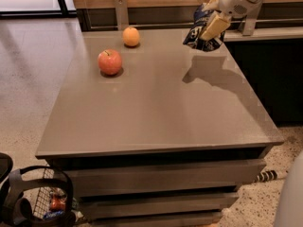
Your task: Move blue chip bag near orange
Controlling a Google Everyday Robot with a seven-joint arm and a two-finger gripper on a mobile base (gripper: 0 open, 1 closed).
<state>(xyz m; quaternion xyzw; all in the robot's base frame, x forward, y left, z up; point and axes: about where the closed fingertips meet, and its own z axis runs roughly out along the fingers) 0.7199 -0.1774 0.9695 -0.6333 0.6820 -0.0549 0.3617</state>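
Gripper (pixel 207 32) at 1 o'clock is clamping the bag (pixel 193 38), holding it above the table (pixel 161 108), well apart from the orange (pixel 131 36) at 11 o'clock.

Table (pixel 156 108): grey flat top carrying two fruits.
The apple (pixel 110 62) rests on the far left part of the top. The orange (pixel 131 36) rests just behind it and slightly to its right, near the far edge, apart from the apple. The gripper (pixel 211 26) hangs above the far right corner, clamped on the bag (pixel 199 38), which is clear of the top; its shadow falls on the surface below.
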